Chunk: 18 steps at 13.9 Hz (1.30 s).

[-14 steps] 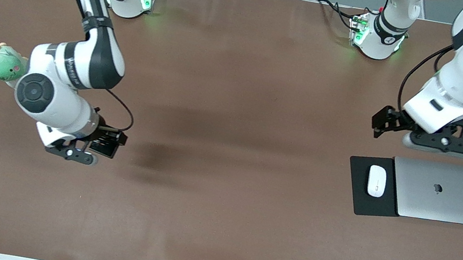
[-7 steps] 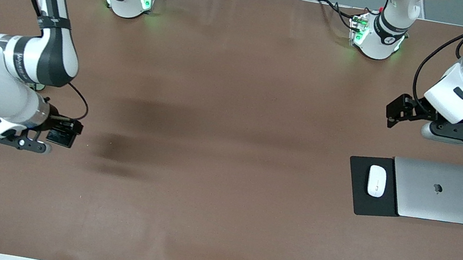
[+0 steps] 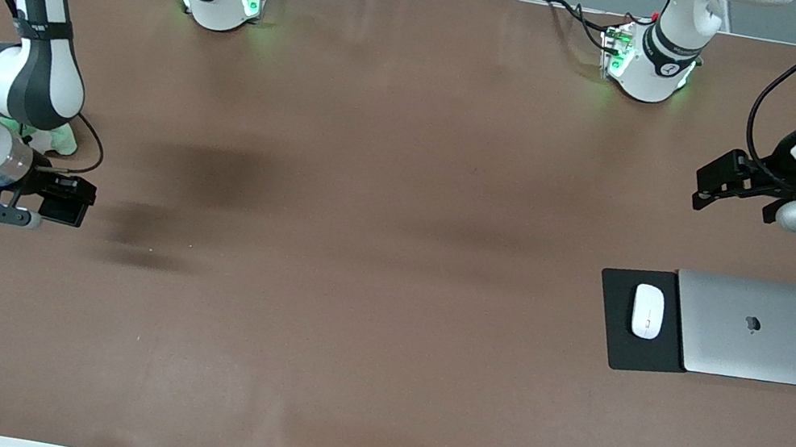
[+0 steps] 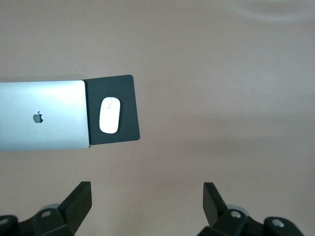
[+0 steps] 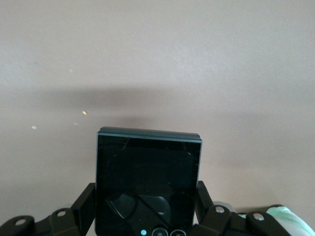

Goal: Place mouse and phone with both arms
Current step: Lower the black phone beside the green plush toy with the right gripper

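Note:
The white mouse [image 3: 648, 311] lies on a black mouse pad [image 3: 612, 335] beside the closed laptop; it also shows in the left wrist view [image 4: 109, 115]. The black phone [image 3: 66, 208] is held in my right gripper [image 3: 61, 205], which is shut on its two long edges [image 5: 146, 196], over bare table at the right arm's end. The phone [image 5: 147, 172] fills the space between the fingers [image 5: 86, 199]. My left gripper [image 3: 732, 188] is open and empty [image 4: 146, 196] in the air over bare table near the left arm's end.
A closed silver laptop [image 3: 756, 329] lies partly on the mouse pad, also seen in the left wrist view [image 4: 42, 115]. A green plush toy [image 3: 57, 139] sits mostly hidden under the right arm [image 5: 290, 219]. The brown table cover [image 3: 392, 255] spans the middle.
My right arm has carried the phone toward the right arm's end of the table. My left arm has drawn away from the mouse toward the left arm's end, gripper still open.

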Tool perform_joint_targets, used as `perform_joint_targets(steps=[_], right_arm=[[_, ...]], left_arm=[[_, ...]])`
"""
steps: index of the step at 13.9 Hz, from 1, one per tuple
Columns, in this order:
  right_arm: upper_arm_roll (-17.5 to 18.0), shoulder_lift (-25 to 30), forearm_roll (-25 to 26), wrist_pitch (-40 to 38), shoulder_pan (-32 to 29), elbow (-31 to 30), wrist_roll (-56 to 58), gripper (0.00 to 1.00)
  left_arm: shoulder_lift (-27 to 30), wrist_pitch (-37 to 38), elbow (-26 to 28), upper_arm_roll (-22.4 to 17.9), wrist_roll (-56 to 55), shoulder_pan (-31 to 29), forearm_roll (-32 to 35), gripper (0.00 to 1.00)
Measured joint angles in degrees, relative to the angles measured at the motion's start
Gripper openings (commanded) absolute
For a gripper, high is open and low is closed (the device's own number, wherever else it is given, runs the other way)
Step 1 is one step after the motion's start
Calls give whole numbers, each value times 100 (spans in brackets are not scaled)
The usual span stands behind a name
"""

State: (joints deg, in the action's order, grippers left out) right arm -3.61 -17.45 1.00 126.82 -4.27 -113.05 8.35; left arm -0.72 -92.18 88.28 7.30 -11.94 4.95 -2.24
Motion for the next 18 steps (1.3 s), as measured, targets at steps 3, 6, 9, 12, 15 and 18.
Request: perform_joint_targets(steps=[3,6,9,12,15,18], right_arm=[[1,68,1,210,-39,-335,63,0],[-33,119,4,669,-137,-991,175,0],[-157,221,7,826,-175,-1448,446,0],[-417,268,7,857,-186,-1604,771,0],[-441,270,7,957,-188,-1778,818,0],[-429,270,7,1111,-185,-1953,994,0]], left_arm=[[1,39,45,1,0,71,85,100],[-4,33,72,1,0,74,195,100],[-10,33,83,6,5,84,346,100],[-33,8,91,14,5,102,357,100],[-67,-86,93,5,5,86,357,100],[-79,-128,93,1,5,76,357,100]])
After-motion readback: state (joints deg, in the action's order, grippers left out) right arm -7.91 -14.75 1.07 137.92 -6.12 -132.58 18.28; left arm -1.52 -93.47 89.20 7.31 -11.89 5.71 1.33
